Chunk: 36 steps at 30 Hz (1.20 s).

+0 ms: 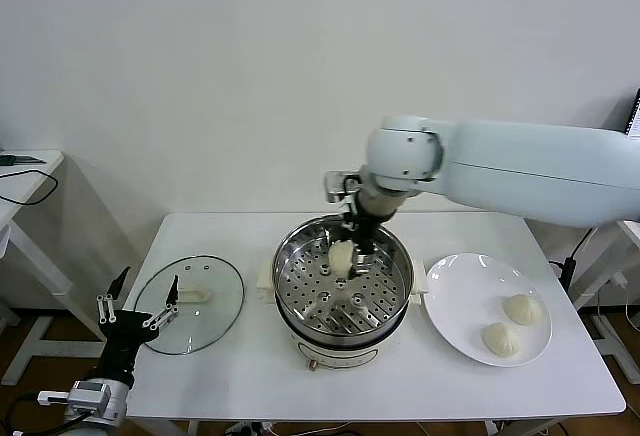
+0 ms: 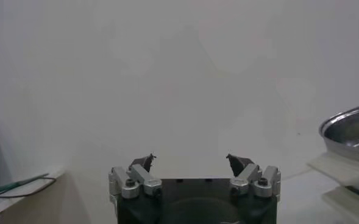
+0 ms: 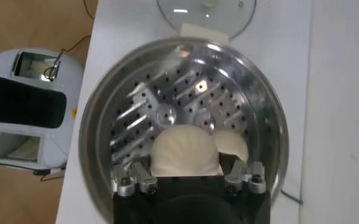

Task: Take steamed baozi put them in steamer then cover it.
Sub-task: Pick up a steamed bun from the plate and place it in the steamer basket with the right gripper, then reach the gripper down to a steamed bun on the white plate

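Right gripper [image 1: 352,248]: clenched on a baozi [image 3: 185,151] above the steamer [image 1: 290,276] tray
Second baozi [image 3: 233,143]: on the tray, just beside the held one
Plate [image 1: 455,301]: two buns [image 1: 512,324], right of steamer
Cover [image 1: 215,301]: on table, left of steamer
Left gripper [image 1: 135,306]: released, parked beside the cover

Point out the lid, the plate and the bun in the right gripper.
lid [image 1: 200,311], head view, on the glass below its handle.
plate [image 1: 465,296], head view, on its bare middle.
bun [image 3: 185,149], right wrist view, on its rounded top, between the right gripper's fingers.
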Each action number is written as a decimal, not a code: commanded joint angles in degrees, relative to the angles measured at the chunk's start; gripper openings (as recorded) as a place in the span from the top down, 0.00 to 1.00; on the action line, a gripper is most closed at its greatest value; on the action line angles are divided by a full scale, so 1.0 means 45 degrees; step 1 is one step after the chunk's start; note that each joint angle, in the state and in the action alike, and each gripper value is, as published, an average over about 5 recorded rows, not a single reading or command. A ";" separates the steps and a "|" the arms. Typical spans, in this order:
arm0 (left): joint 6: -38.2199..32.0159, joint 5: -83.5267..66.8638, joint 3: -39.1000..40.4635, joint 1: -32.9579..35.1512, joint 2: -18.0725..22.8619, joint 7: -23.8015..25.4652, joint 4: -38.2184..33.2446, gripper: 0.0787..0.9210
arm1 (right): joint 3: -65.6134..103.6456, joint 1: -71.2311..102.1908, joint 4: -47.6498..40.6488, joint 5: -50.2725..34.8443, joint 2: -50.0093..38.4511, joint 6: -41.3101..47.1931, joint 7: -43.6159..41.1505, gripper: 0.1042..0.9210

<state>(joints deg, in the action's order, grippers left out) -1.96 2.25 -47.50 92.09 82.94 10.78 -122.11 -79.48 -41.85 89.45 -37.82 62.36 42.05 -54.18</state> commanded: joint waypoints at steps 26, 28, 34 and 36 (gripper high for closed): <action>-0.0073 -0.0187 -0.0497 0.0020 -0.0052 0.0198 0.0316 0.12 | 0.0744 0.2542 -0.2696 0.1504 0.2581 0.0169 -0.0472 0.13; -0.0062 -0.0185 -0.0469 0.0037 -0.0041 0.0184 0.0252 0.12 | 0.0790 0.2215 -0.2165 0.1424 0.2023 0.0143 -0.0640 0.12; -0.0081 -0.0126 -0.0327 0.0108 -0.0033 0.0162 0.0153 0.12 | 0.0551 0.0125 -0.0029 0.1124 -0.1200 -0.0425 -0.1680 0.12; -0.0089 -0.0095 -0.0292 0.0115 -0.0037 0.0155 0.0159 0.12 | 0.0344 -0.0551 0.0640 0.1139 -0.2551 -0.0781 -0.2088 0.12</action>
<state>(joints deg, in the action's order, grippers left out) -2.35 1.71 -48.87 92.57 82.80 11.52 -121.27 -77.40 -37.44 84.94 -32.33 63.36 41.74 -59.95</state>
